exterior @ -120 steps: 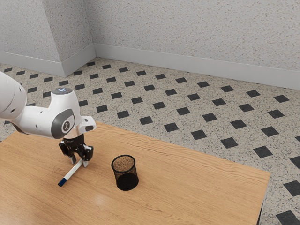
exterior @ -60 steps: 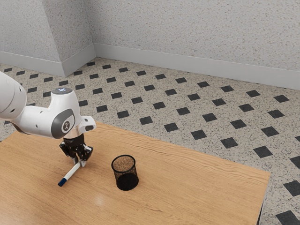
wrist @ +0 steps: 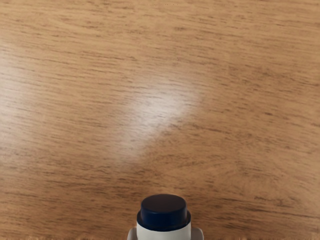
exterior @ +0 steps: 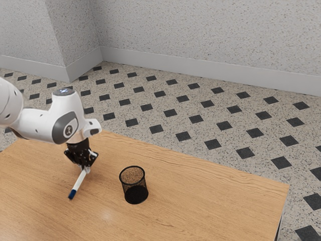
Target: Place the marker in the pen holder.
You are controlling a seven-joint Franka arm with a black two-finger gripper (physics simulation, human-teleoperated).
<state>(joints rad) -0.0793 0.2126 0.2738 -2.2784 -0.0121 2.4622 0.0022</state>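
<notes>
Marker (exterior: 79,181) pinched in the gripper (exterior: 86,169), blue end (exterior: 72,194) slanting toward seven o'clock in the exterior view, pen holder (exterior: 135,194) between three and four from the gripper.

In the exterior view the edge cuts off the arm (exterior: 37,124) toward nine o'clock and the desk (exterior: 190,196) from six to eight, the jaws hide the marker's (exterior: 78,182) upper end, and the wrist view's edge crops its white body.
</notes>
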